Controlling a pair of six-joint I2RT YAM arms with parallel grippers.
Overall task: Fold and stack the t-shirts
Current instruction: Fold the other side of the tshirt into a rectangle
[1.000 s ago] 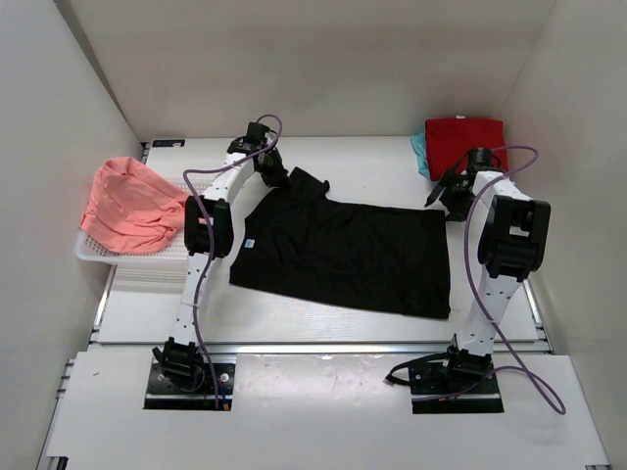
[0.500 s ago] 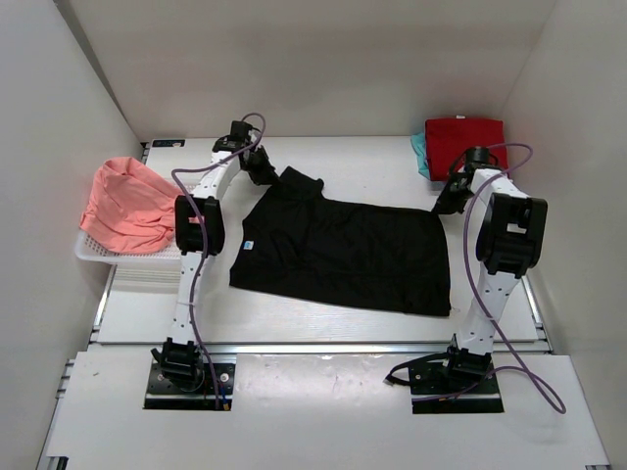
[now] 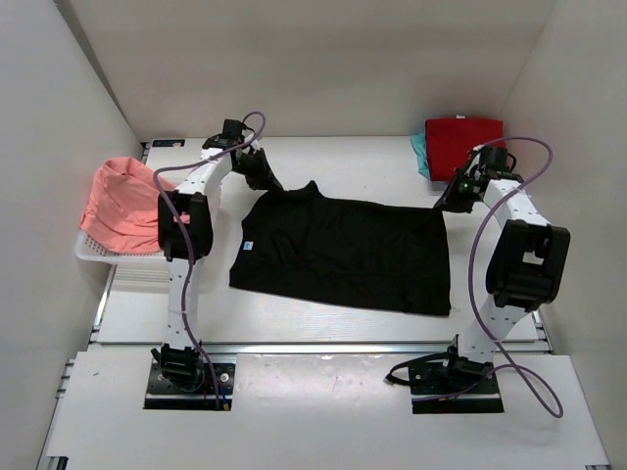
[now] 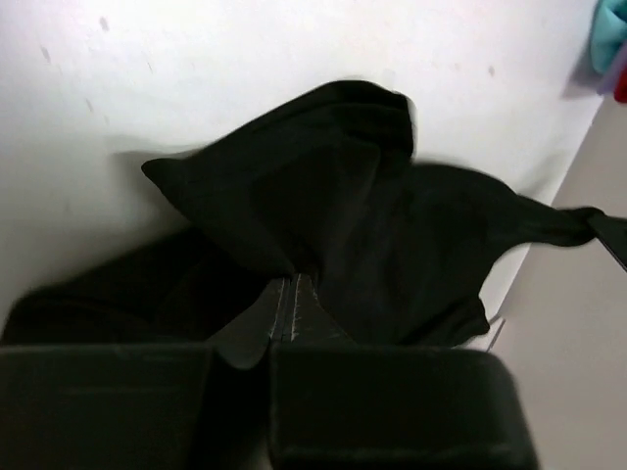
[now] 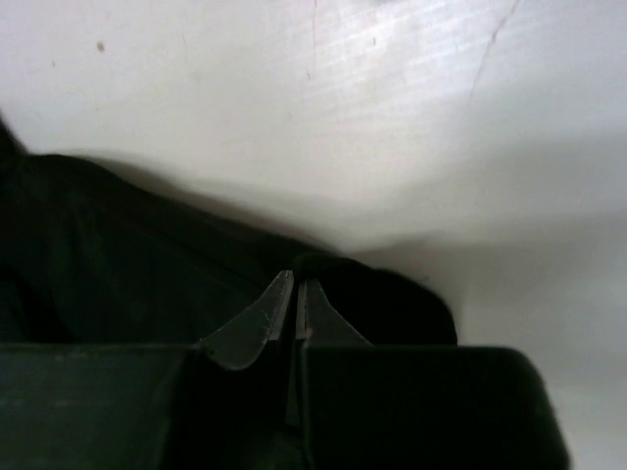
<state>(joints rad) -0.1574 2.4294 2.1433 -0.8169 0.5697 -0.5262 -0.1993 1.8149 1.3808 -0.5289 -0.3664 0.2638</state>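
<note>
A large black t-shirt (image 3: 343, 250) lies spread out in the middle of the table. My left gripper (image 3: 266, 183) is shut on its far left corner; in the left wrist view the fingertips (image 4: 289, 286) pinch bunched black cloth (image 4: 333, 196). My right gripper (image 3: 444, 204) is shut on the shirt's far right corner, and the right wrist view shows the tips (image 5: 295, 286) clamped on the black edge (image 5: 392, 299). A folded red t-shirt (image 3: 463, 142) lies on a teal one (image 3: 419, 150) at the back right. A salmon-pink t-shirt (image 3: 122, 201) is heaped at the left.
The salmon-pink shirt rests in a white mesh basket (image 3: 98, 252) at the table's left edge. White walls close in the back and both sides. The teal cloth (image 4: 612, 34) shows at the top right of the left wrist view.
My right gripper has shut on the shirt's far right corner and that arm's elbow swung right. My left gripper rose, lifting the folded far left corner.
</note>
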